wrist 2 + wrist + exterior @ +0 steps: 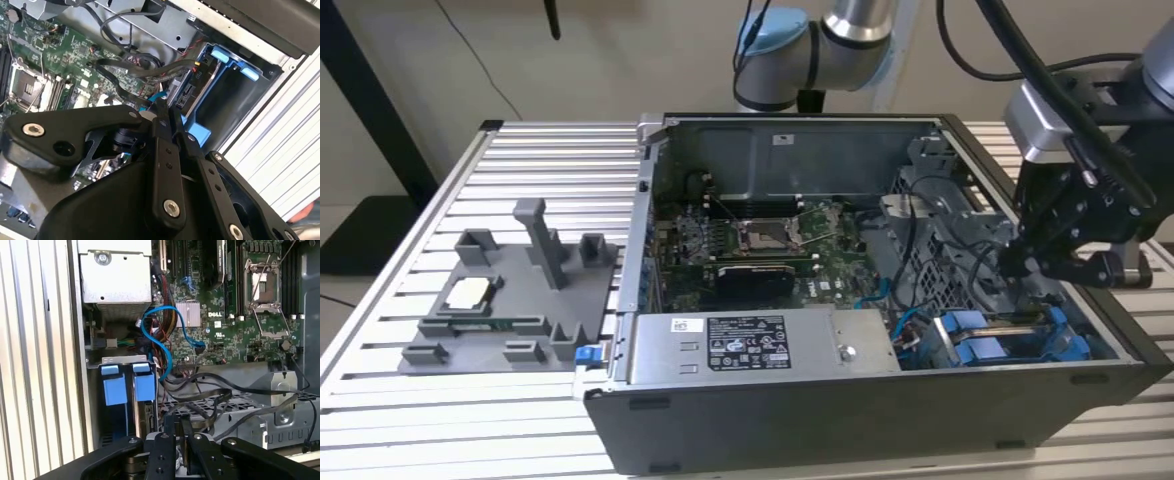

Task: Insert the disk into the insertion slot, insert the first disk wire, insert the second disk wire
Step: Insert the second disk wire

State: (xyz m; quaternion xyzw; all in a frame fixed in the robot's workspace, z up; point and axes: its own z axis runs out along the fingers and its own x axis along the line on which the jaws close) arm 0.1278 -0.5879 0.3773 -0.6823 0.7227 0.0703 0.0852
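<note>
Inside the open dark grey computer case, the arm's black gripper hangs low on the exterior view's right, its fingers drawn together with no visible gap; what they pinch, if anything, cannot be told. Just beside it, the silver-grey disk in its bright blue plastic carrier sits in the dark grey insertion slot at the case's corner, while a light blue cable loops over the green motherboard nearby.

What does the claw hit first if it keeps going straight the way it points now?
Probably the loose black cables just ahead of the claw, beside the disk in its blue carrier. Depth is unclear; it could pass over them.
</note>
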